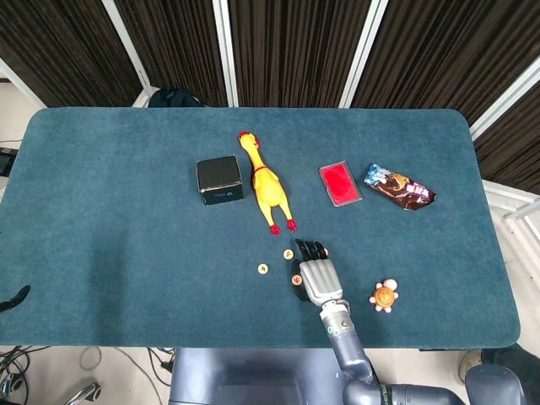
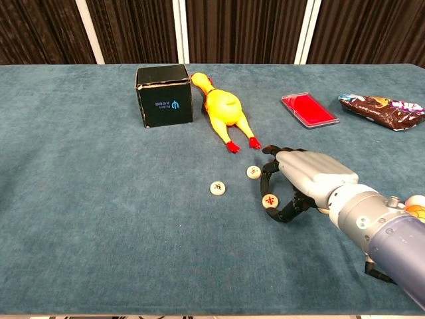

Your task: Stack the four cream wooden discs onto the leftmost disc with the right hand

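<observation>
Resting on the blue table (image 1: 101, 211) in the head view, right hand (image 1: 314, 274) beside one disc (image 1: 296, 279), two more discs (image 1: 288, 254) (image 1: 262, 269) just left, in the chest view, fingers (image 2: 267, 174) and thumb open around the red-marked disc (image 2: 269, 200), chicken (image 2: 222, 109) and box (image 2: 164, 94) behind

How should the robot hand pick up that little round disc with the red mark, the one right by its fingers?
Best by the thin rim, from above. The disc with the red mark looks flat on the cloth, so only its edge offers a hold. The right robot hand already has dark fingertips curled around it, thumb on the near side, so pinching opposite edges seems right.
</observation>
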Controlling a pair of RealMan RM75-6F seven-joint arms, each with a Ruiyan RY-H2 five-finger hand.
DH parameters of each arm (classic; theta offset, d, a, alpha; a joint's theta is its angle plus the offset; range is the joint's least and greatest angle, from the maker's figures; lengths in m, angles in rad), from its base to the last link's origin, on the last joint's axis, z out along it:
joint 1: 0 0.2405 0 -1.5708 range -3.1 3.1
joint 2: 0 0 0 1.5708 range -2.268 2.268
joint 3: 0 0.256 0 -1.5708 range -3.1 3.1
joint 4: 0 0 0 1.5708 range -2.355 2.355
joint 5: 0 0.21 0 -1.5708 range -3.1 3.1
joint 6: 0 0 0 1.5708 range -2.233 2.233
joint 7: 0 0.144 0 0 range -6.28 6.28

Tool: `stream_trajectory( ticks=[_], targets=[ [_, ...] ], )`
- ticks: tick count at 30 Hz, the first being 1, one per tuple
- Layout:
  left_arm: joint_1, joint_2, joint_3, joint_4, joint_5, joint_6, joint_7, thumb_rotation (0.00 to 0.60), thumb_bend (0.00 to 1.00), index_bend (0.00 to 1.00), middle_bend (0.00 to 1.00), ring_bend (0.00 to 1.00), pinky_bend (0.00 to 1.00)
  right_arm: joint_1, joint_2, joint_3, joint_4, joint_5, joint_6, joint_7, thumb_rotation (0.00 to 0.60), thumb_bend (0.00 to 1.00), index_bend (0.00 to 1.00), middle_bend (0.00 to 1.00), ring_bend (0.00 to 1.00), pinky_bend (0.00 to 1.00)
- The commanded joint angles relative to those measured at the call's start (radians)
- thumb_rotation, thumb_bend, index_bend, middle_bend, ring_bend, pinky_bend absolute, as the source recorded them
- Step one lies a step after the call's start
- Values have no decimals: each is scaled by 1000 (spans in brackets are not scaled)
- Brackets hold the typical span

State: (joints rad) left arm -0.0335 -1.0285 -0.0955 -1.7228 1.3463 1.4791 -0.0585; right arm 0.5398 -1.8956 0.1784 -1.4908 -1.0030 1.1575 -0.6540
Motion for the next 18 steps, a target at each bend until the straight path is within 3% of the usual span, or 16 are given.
stream_trajectory(
  ticks=[1, 11, 18],
  targets=[
    [0, 0, 0, -1, 0, -1, 1, 600, 173, 115, 0, 0, 75, 2, 2, 2, 0, 7, -2, -3, 600, 400, 515, 0, 0, 0],
    [1, 1, 0, -4, 1, 2, -1, 600, 173, 115, 0, 0, 79, 26, 20, 23, -38, 6, -2, -16, 600, 402, 527, 0, 0, 0],
    [1, 2, 0, -6, 2, 3, -3, 600, 173, 114, 0, 0, 79, 82, 28, 75, -87, 75, -56, -55, 600, 402, 526, 0, 0, 0]
  ],
)
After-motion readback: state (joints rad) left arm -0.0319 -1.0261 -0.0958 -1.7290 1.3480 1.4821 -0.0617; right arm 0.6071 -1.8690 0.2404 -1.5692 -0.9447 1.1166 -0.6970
